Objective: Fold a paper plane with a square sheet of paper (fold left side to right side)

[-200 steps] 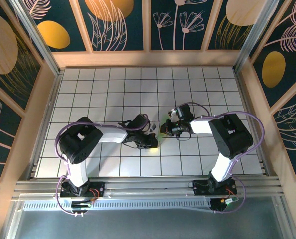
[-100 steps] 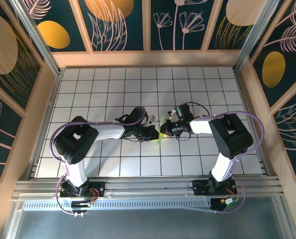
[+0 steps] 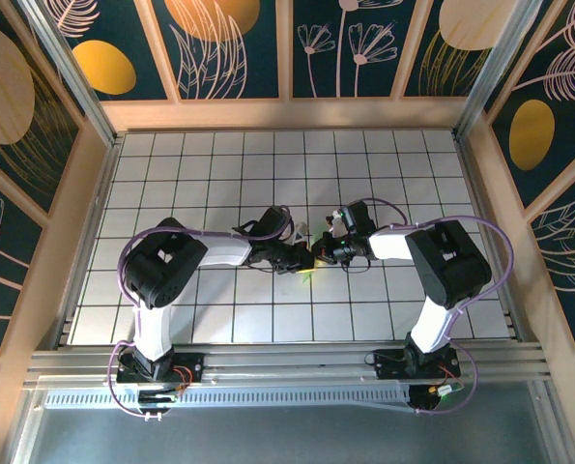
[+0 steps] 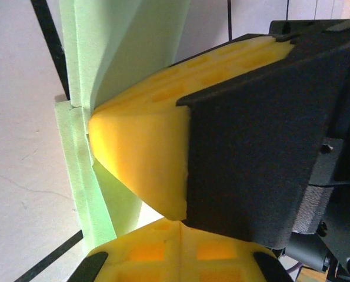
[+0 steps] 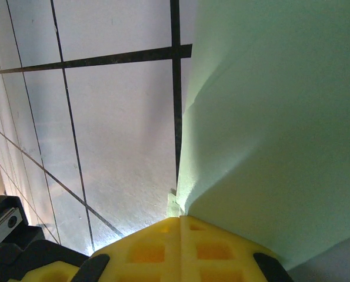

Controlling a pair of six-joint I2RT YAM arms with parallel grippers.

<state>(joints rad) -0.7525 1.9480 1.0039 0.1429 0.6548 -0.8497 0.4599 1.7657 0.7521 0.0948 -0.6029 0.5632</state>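
The folded paper (image 3: 308, 274) lies near the centre of the table (image 3: 210, 164), a green sliver at 6 o'clock of where the left gripper (image 3: 304, 261) and right gripper (image 3: 322, 255) meet. In the left wrist view its long crease runs 12 to 6 o'clock, with the ends cut off and its heading unclear. Both grippers' fingers are pressed together; any pinch on the paper is hidden.

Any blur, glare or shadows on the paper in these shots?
Top external: sharp, evenly lit, paper a tiny green patch. Left wrist: yellow pad close and soft, paper edge sharp. Right wrist: soft shadow across the paper, glare on the tiles.
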